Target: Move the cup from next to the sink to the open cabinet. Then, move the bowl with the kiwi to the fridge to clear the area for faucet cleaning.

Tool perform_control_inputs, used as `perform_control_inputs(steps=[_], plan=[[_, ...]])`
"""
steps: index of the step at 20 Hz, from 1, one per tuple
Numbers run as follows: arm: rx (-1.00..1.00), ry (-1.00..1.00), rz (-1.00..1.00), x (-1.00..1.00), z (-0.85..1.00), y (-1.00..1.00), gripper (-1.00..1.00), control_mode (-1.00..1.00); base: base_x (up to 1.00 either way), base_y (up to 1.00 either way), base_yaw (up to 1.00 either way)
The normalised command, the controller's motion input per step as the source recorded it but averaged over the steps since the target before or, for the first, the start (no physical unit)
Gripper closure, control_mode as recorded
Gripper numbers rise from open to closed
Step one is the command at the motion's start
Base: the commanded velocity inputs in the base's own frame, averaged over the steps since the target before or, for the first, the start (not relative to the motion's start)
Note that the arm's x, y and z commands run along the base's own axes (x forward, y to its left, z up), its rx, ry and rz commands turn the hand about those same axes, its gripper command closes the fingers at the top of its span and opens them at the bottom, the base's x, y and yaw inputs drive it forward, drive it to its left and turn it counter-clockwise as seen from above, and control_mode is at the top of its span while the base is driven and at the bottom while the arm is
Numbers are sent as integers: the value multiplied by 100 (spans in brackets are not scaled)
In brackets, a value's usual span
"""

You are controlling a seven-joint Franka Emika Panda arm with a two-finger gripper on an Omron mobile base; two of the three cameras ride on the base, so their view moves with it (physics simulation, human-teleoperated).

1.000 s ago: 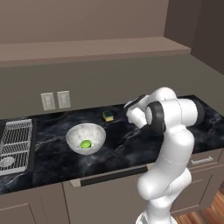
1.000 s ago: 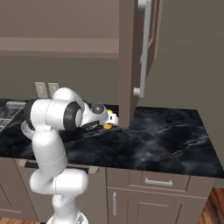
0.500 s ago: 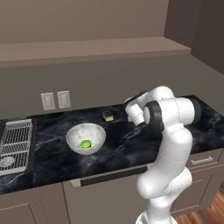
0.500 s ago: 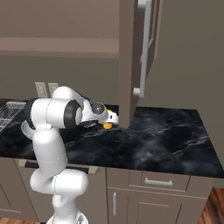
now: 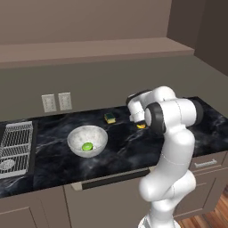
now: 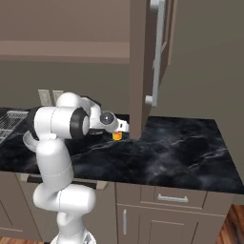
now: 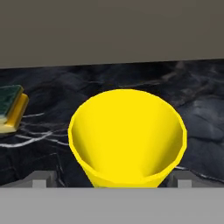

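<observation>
The small yellow cup (image 7: 127, 138) stands upright on the black marble counter (image 5: 124, 149), right in front of my gripper (image 7: 111, 181). The gripper is open, with one fingertip low on each side of the cup. From the right base view the cup (image 6: 116, 136) sits just beyond the gripper (image 6: 122, 129), near the edge of the open cabinet door (image 6: 143, 66). The marble-look bowl (image 5: 87, 139) holds the green kiwi (image 5: 87, 146) and stands left of the arm. The cabinet's long shelf board (image 5: 98, 50) runs above the counter.
A yellow-and-green sponge (image 5: 110, 117) lies by the back wall between the bowl and the cup. The black sink (image 5: 6, 164) with a wire rack (image 5: 18, 138) is at the far left. Two wall outlets (image 5: 56, 102) sit behind the bowl.
My hand has risen a little and tipped to point more downward at the cup. The cup, the bowl and the sponge have stayed where they were.
</observation>
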Motion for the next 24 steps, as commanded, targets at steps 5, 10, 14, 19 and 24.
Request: perform_control_inputs(steps=[5, 10, 14, 19, 24], plan=[[0, 0, 0, 1, -3, 0, -100, -100, 0, 0, 0], [0, 0, 0, 0, -14, 0, -100, -100, 0, 0, 0], [0, 0, 0, 8, -1, 0, -100, -100, 0, 0, 0], [0, 0, 0, 13, -3, 0, 100, -100, 0, 0, 0], [-1, -6, 0, 7, -1, 0, 100, -100, 0, 0, 0]])
